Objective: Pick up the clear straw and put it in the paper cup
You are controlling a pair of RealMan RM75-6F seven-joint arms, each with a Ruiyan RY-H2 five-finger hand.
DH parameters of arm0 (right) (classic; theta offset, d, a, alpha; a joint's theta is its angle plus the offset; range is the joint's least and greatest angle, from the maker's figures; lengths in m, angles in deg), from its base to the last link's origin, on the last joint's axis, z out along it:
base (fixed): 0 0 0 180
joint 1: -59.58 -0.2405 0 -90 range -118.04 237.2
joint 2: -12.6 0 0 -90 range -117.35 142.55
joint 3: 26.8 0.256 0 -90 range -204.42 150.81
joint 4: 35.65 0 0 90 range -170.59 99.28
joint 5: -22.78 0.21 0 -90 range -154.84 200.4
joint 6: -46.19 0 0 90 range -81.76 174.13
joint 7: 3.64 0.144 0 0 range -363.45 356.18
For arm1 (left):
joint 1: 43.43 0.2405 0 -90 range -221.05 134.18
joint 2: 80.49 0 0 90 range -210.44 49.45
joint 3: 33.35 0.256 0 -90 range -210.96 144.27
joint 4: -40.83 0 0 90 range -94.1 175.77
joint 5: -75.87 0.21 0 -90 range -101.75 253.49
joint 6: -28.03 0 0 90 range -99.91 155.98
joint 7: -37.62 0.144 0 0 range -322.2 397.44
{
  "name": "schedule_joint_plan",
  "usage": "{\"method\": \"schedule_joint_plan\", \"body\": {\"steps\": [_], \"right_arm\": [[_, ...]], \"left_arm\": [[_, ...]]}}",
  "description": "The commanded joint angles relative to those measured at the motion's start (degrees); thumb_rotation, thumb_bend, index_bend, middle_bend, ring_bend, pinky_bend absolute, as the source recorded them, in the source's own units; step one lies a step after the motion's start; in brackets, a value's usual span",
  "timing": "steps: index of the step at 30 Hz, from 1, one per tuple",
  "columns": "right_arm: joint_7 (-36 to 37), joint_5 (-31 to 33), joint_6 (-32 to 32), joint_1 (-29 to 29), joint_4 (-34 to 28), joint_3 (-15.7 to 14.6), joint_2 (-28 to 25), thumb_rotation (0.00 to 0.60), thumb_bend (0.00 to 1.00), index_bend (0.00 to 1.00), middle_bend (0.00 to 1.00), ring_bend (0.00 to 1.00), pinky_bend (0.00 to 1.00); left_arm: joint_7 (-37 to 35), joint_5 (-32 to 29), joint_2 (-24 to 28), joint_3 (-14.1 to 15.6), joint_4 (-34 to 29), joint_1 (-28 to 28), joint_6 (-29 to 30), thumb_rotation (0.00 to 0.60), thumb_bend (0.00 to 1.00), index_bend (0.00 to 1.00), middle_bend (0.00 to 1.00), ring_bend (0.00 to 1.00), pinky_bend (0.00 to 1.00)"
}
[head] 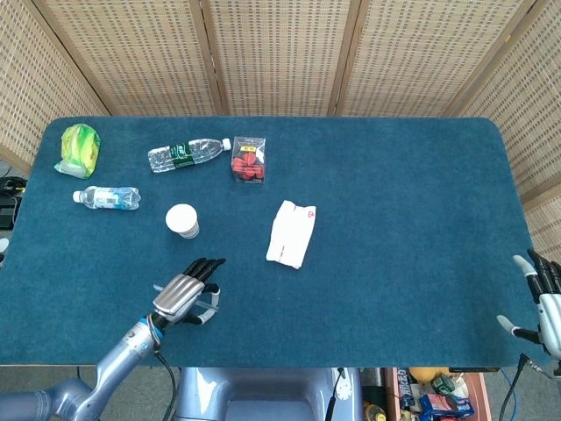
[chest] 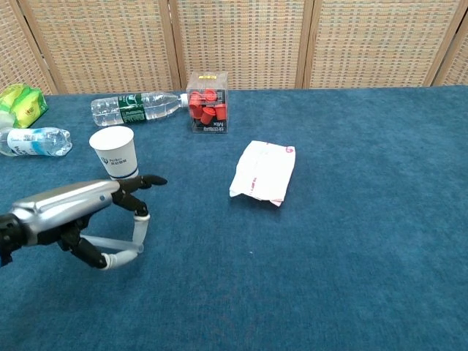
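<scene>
The clear straw (chest: 110, 243) is pinched under my left hand (chest: 88, 216) and lifted off the blue table; it runs roughly level between thumb and a finger. In the head view the left hand (head: 186, 291) hovers near the table's front left, below the white paper cup (head: 182, 220). The paper cup (chest: 115, 153) stands upright and open, just behind and a little right of that hand. My right hand (head: 545, 298) hangs beyond the table's right front corner with fingers spread and nothing in it.
A white packet (head: 290, 232) lies mid-table. At the back left are a green-labelled bottle (head: 186, 154), a box of red caps (head: 248, 159), a blue-labelled bottle (head: 107, 197) and a green bag (head: 78, 149). Woven screens close the back.
</scene>
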Motion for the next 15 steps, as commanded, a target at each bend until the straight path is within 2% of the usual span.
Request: {"method": "schedule_joint_plan", "body": {"steps": [1,6,11,15], "right_arm": [[-0.2,0.0,0.0,0.0,-0.1,0.0,0.0,0.6,0.0,0.0,0.0,0.0,0.0],[-0.5,0.0,-0.1,-0.1,-0.2,-0.1,0.1,0.6,0.0,0.0,0.0,0.0,0.0],[-0.4,0.1,-0.5,-0.2,-0.3,-0.1,0.1,0.6,0.0,0.0,0.0,0.0,0.0],[-0.7,0.3,-0.9,-0.4,-0.3,0.0,0.1,0.6,0.0,0.0,0.0,0.0,0.0]], "left_arm": [[-10.6,6.7,4.6,-2.2,-2.8,0.9,8.0,0.6,0.38,0.64,0.0,0.0,0.0],[-23.0,9.7,9.1,-5.8,-2.9,0.8,14.6,0.6,0.38,0.64,0.0,0.0,0.0],[-30.5,7.3,12.1,-11.0,-1.6,0.3,17.8,0.6,0.38,0.64,0.0,0.0,0.0],[-41.0,4.4,13.2,-14.9,-0.9,-0.8,18.2,0.6,0.38,0.64,0.0,0.0,0.0]]}}
